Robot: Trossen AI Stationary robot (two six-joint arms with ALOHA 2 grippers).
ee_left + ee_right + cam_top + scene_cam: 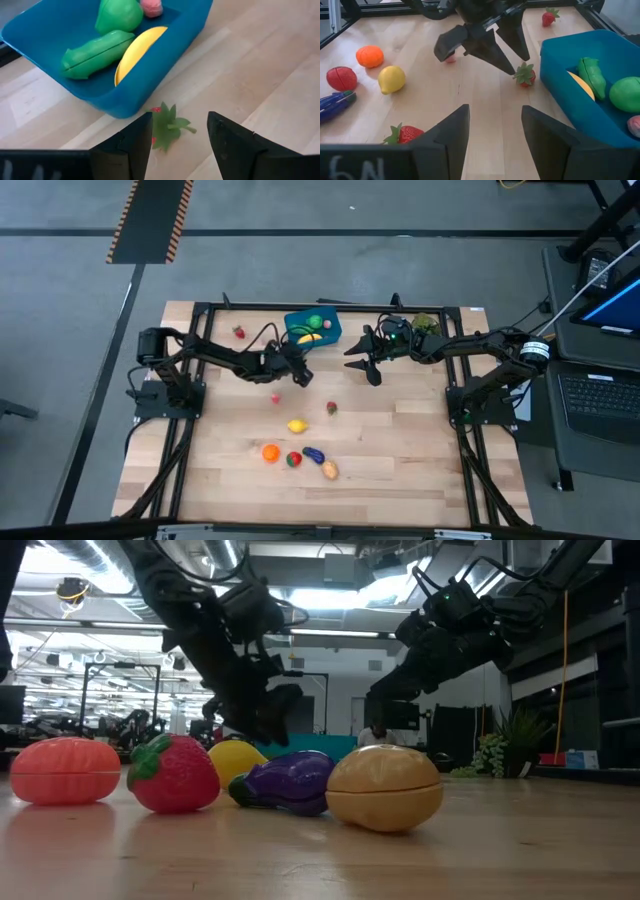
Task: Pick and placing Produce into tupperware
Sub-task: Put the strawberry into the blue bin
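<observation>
The blue tupperware stands near the table's far edge and holds a green pepper, a cucumber, a banana and a pink piece. My left gripper is open and points down beside the box's near wall. A red strawberry with a green leaf crown lies on the table between its fingers. The arm hides this strawberry in the high view. My right gripper hovers open to the right of it, over bare wood. More produce lies nearer: a lemon, an orange, an eggplant and a potato. My left gripper comes slanting down from above with one finger on each side of the strawberry. One fingertip stands right at the strawberry's leaf crown. I cannot tell whether it touches.
Other strawberries lie at the far left and mid-table. A pink piece and a red piece also lie on the wood. A leafy sprig sits at the far right. A black frame rims the table.
</observation>
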